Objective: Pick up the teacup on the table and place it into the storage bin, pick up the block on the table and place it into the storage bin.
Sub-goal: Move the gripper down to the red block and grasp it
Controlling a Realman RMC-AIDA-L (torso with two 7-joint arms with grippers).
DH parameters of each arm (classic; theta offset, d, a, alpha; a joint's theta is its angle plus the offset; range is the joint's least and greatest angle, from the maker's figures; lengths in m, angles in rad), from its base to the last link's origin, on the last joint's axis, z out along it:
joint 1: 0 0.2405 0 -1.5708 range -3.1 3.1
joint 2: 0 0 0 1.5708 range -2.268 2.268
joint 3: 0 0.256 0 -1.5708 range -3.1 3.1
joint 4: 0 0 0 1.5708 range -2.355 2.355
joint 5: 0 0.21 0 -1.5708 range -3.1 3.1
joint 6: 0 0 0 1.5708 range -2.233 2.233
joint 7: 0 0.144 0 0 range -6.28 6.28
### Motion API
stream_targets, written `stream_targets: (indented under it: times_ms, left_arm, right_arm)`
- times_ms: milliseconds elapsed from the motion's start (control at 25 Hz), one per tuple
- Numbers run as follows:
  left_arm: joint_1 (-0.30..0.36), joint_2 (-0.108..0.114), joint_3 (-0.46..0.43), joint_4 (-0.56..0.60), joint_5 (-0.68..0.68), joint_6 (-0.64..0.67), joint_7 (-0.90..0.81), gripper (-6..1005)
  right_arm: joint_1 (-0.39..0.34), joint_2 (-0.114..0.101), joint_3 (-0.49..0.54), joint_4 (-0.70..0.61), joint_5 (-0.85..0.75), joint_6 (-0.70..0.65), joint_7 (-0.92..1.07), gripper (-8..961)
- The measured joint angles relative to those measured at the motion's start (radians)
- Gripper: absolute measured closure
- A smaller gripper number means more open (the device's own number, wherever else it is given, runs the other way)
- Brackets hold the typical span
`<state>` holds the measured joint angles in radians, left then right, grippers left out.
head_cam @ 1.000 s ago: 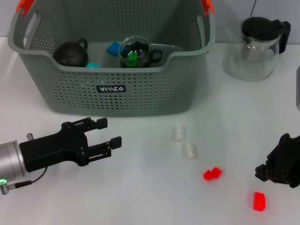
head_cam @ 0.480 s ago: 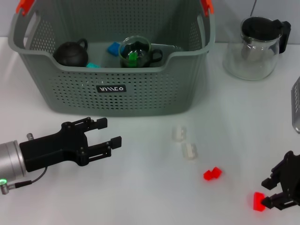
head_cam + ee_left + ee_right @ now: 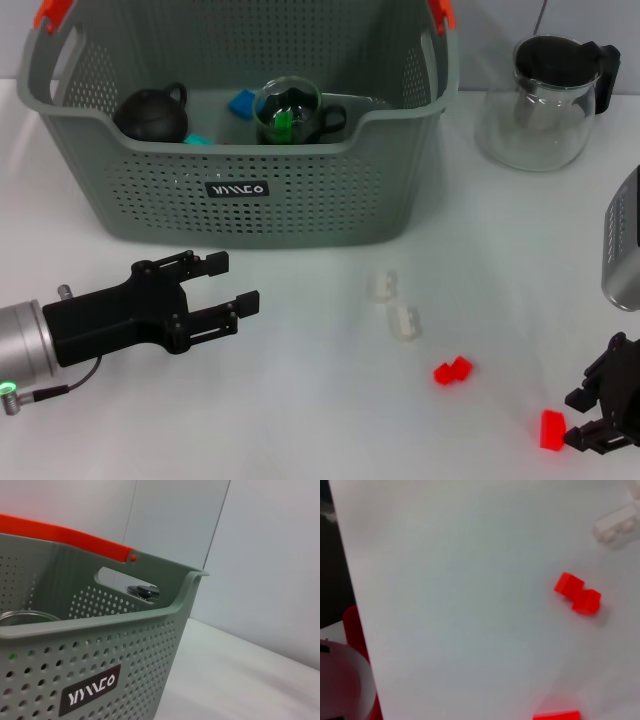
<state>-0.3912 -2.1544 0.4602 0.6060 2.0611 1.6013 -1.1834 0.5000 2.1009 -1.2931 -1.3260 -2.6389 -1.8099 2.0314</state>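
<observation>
Right gripper (image 3: pixel 592 420), jaws spread, sits at the white table's (image 3: pixel 300 400) near-right corner, touching a red block (image 3: pixel 552 430); it has dropped lower since the earlier frame. Left gripper (image 3: pixel 232 282), open, hovers unchanged before the storage bin (image 3: pixel 240 160). A second red block (image 3: pixel 453 371) lies in open tabletop.

Two-lobed red block (image 3: pixel 578 594) on white desk (image 3: pixel 460 580) — second red block (image 3: pixel 556 715) cut by frame edge; white block (image 3: pixel 616 524) well apart.
</observation>
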Motion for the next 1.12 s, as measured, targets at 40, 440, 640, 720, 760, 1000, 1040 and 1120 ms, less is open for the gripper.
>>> stream_targets:
  times_ms: [40, 440, 640, 720, 760, 1000, 1040, 1120]
  left_arm:
    - [0.000, 0.000, 0.000, 0.000, 0.000, 0.000, 0.000, 275]
    - [0.000, -0.001, 0.000, 0.000, 0.000, 0.000, 0.001, 275]
    - [0.001, -0.001, 0.000, 0.000, 0.001, 0.000, 0.004, 275]
    - [0.001, -0.001, 0.000, 0.000, 0.001, 0.000, 0.004, 275]
    - [0.001, -0.001, 0.000, 0.000, 0.002, 0.000, 0.004, 275]
    - [0.000, -0.002, 0.000, 0.000, 0.002, -0.002, 0.003, 275]
    - [0.000, -0.001, 0.000, 0.000, 0.002, -0.002, 0.003, 275]
    - [0.000, -0.001, 0.000, 0.000, 0.002, -0.003, 0.002, 275]
  right_arm:
    - [0.000, 0.000, -0.004, 0.003, 0.000, 0.003, 0.001, 509]
    - [0.016, -0.001, -0.004, 0.046, 0.006, 0.035, 0.028, 499]
    - [0.019, -0.002, -0.001, 0.050, 0.006, 0.035, 0.033, 498]
    - [0.021, -0.002, -0.003, 0.051, 0.006, 0.038, 0.036, 478]
    - [0.022, -0.002, -0.008, 0.052, 0.004, 0.039, 0.036, 468]
    - [0.014, -0.001, -0.077, 0.060, -0.016, 0.080, 0.039, 412]
    - [0.013, -0.001, -0.084, 0.060, -0.016, 0.085, 0.039, 407]
    - [0.012, -0.001, -0.092, 0.060, -0.016, 0.093, 0.039, 398]
